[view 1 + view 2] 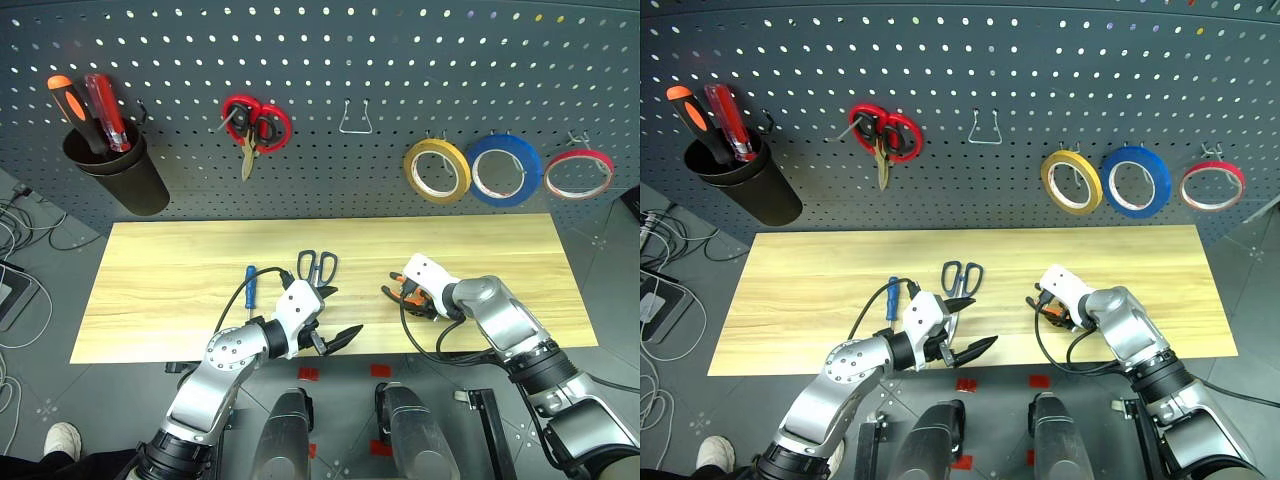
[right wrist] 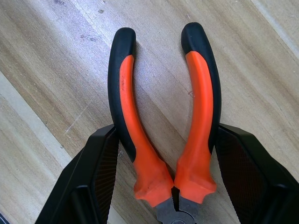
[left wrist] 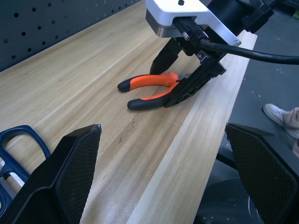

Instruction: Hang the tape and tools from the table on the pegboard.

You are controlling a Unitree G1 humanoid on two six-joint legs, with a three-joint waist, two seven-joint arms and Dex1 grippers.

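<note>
Pliers point(image 2: 163, 140) with orange-and-black handles are seen closest, lying flat on the bench point(image 1: 160, 280), bracketed by the right tool point(image 1: 408, 292). Its two black fingers stand either side of the handles, touching or all but touching them, not yet clamped; the pliers' long axis runs along the tool's own line, handle ends pointing away from the wrist. The right arm is plainly the nearer one.

Left of the pliers, the left tool point(image 1: 335, 318) is held wide open and empty above the bench's front edge. Further left lie the dark-handled scissors point(image 1: 317, 267) and the blue-handled screwdriver point(image 1: 250, 290).

On the pegboard point(image 1: 330, 80) behind the pliers, the yellow tape point(image 1: 437, 169) is already hung. A black cup point(image 1: 115, 170), far left of the pliers, holds an orange and a red screwdriver.
</note>
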